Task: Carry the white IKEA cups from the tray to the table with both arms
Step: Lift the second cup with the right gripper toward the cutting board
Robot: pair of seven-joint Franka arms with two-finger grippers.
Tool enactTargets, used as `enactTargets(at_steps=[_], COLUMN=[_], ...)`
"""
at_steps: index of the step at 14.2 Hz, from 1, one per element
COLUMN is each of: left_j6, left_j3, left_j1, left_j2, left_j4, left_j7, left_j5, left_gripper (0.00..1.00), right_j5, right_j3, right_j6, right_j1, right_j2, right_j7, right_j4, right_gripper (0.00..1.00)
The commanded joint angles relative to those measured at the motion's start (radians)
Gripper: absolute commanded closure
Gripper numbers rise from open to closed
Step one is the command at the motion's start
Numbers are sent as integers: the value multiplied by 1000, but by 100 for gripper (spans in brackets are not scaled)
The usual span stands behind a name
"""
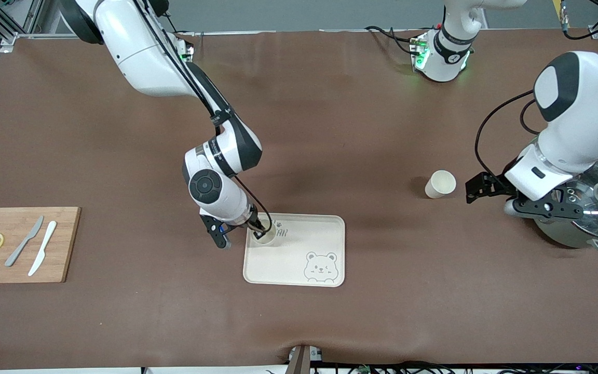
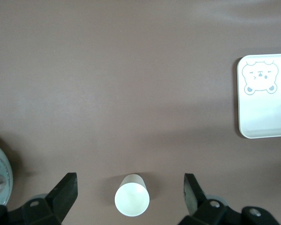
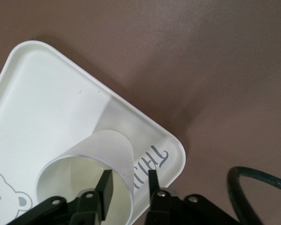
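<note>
One white cup [image 1: 266, 237] stands upright in a corner of the bear-printed tray [image 1: 288, 259]. My right gripper [image 1: 261, 227] is down at its rim. In the right wrist view the right gripper [image 3: 129, 177] straddles the wall of the cup [image 3: 98, 150], one finger inside and one outside, with a gap on each side. The second cup [image 1: 440, 184] stands on the bare table toward the left arm's end. My left gripper [image 1: 478, 188] hovers beside it, open and holding nothing. The left wrist view shows this cup [image 2: 131, 195] between the spread fingers of the left gripper [image 2: 130, 187].
A grey pot with a glass lid [image 1: 589, 218] stands under the left arm's wrist. A wooden cutting board [image 1: 21, 244] with two lemon slices and two knives lies at the right arm's end. The tray [image 2: 264, 108] also shows in the left wrist view.
</note>
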Motion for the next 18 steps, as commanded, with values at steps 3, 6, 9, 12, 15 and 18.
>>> enactTargets(at_steps=[3,6,9,12,15,18], left_j6=[-136,-170,-213,-251,-287,-287], left_j3=[-22,-117,-120,-118,-117,-109], left_j1=[34,108,105,96,103,108], left_j2=[-3,-4,-4,-4,-7,-30], left_j4=[118,156,202,251,259,259], left_j7=[-17,-57,-63,-60,-54,-51], left_j5=[23,26,24,47,46,46], left_gripper=[0,0,0,0,0,0], right_j5=[-23,-25,-36,-39,-36,-39], right_j3=[-3,-4,-3,-1,0,-1], right_j6=[-15,-15,-20,-159,-248,-347], right_j1=[8,8,0,-32,-82,-125], right_j2=[6,6,2,-6,-50,-104], right_j7=[26,23,15,-32,-142,-251], right_j4=[31,33,34,114,120,97], right_gripper=[97,100,100,100,100,100])
